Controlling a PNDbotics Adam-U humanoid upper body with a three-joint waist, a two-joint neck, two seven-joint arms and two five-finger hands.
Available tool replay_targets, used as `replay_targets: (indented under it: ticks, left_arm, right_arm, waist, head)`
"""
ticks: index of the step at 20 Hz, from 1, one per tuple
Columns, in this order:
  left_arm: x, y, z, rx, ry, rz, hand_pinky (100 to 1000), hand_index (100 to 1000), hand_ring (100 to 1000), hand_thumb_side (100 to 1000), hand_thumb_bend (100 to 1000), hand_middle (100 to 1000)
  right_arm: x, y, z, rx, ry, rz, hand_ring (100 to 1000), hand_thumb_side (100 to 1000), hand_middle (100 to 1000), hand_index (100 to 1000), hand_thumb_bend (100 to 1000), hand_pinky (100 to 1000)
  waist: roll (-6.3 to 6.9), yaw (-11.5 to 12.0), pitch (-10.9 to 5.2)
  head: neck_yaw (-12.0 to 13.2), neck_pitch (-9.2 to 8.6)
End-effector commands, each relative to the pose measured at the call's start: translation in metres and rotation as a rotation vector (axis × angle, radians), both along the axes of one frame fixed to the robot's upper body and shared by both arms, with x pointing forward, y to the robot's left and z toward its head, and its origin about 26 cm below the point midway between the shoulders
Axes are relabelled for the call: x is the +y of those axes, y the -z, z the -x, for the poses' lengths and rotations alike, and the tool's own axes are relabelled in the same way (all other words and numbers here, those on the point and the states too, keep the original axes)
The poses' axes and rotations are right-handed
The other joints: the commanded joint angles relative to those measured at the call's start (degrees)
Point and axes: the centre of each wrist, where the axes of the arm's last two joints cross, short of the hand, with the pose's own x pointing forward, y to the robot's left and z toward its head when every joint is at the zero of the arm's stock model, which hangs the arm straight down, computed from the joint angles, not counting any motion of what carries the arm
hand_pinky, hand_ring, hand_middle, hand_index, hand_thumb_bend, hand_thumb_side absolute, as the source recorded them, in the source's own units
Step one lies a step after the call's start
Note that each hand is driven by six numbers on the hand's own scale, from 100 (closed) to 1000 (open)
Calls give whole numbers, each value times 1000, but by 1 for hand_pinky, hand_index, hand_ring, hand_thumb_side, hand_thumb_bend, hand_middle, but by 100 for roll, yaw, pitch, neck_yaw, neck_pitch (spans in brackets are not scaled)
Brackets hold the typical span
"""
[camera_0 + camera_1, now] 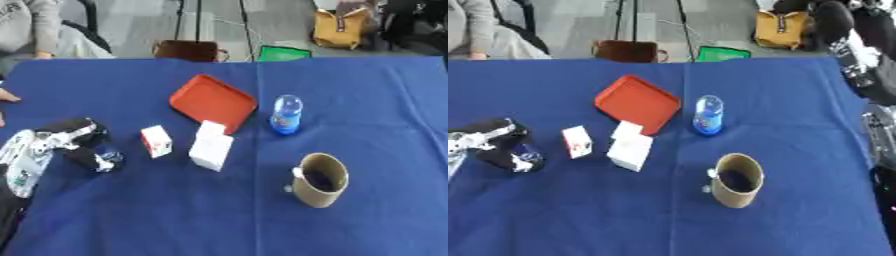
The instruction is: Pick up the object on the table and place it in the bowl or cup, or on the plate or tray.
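A: Where does the left hand (83,145) rest?
B: On the blue tablecloth (350,100) at the left edge, fingers spread; if it holds something, one cannot tell.
A: And the objects?
B: The small red-and-white box (157,141) stands near it, beside the larger white box (212,146) touching the flat orange plastic tray (213,101). The blue bottle (286,114) and brown cup (319,180) stand farther right.

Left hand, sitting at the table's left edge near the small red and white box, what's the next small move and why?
Probably slide the left hand right toward the small red and white box: it is the nearest thing, standing free on the blue cloth, and the red tray lies just beyond it.
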Motion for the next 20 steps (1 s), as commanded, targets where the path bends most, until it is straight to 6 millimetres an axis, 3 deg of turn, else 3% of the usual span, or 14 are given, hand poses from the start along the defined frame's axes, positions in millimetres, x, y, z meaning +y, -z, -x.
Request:
replay_targets:
  ticks: [1,6,7,16,20]
  left_arm:
    - [11,-7,0,-62,-59,-30,529,510,405,102,123,352]
    - [13,-8,0,-131,-147,82,488,482,378,114,100,324]
    - [13,-16,-1,-159,-158,112,439,461,351,138,100,302]
    - [15,-99,0,-355,-155,336,405,468,350,189,100,308]
    - [5,-114,-6,-392,-143,329,408,487,366,166,100,326]
  right_arm:
    - [-2,-5,1,-17,-3,-2,686,527,711,793,258,755]
    - [-2,-5,1,-15,0,-2,685,528,710,793,257,755]
    - [-2,-5,1,-14,0,-3,685,529,710,793,256,755]
    - [-3,-3,1,-9,3,-5,684,529,710,792,254,755]
    - [-1,-3,1,-8,-8,-3,684,530,710,792,254,756]
  waist:
    - [-1,-1,-66]
    - [-7,4,-62]
    - [-10,10,-64]
    - [-12,14,-69]
    - [-20,-37,-82]
  head:
    - [-15,34]
    - [-23,34]
    - [-29,34]
    - [-41,34]
    - [7,34]
